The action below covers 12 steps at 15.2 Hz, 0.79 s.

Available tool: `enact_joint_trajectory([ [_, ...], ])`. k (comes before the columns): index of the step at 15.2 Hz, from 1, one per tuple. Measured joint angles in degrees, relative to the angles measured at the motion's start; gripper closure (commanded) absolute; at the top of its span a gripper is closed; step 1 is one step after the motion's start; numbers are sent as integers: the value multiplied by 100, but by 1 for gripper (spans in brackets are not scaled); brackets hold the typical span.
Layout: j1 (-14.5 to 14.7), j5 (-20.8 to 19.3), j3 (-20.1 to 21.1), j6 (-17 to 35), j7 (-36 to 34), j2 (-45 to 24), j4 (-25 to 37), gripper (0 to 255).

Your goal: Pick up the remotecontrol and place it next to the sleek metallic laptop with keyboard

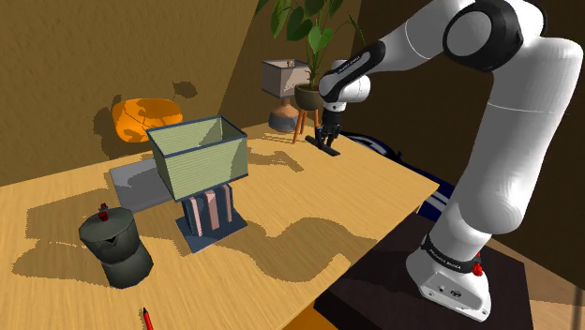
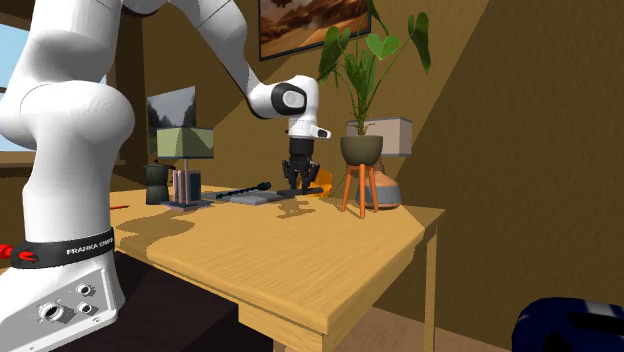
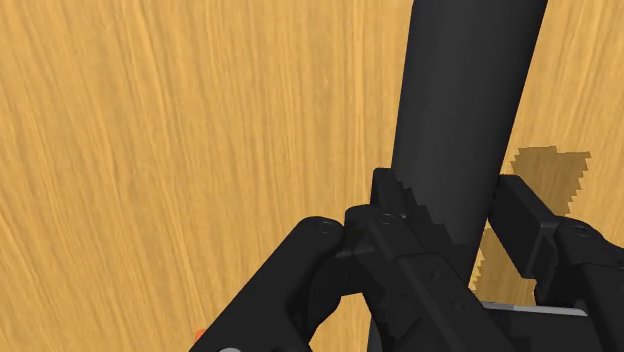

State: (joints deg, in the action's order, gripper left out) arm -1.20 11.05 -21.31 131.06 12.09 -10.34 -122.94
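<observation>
The remote control (image 3: 465, 110) is a long dark bar running away from the hand between the two black fingers. My gripper (image 3: 465, 225) is shut on its near end, with a finger (image 3: 400, 230) pressed to each side. In the shoulder view the gripper (image 1: 325, 141) points straight down at the far edge of the wooden table (image 1: 309, 234), with the remote control (image 1: 330, 148) dark beneath it. Whether the remote control rests on the wood or hangs just above it, I cannot tell. The flat grey laptop (image 1: 139, 184) lies far off toward the shoulder view's left. In the second exterior view the gripper (image 2: 300, 183) stands just right of the laptop (image 2: 255, 198).
A lamp with a green shade stands on a striped base (image 1: 208, 211) mid-table, in front of the laptop. A dark pot (image 1: 114, 244) and a red pen (image 1: 147, 319) lie near the front. On the table near its far edge stands a potted plant (image 1: 309, 94), and beyond the table an orange cushion (image 1: 145, 117).
</observation>
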Motion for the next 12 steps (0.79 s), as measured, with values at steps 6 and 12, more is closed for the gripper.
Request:
enact_joint_trajectory([
  [6,334,150,303,-189,-609,-594,812,255],
  [12,617,253,556,-509,-1206,-1344,1920,255],
])
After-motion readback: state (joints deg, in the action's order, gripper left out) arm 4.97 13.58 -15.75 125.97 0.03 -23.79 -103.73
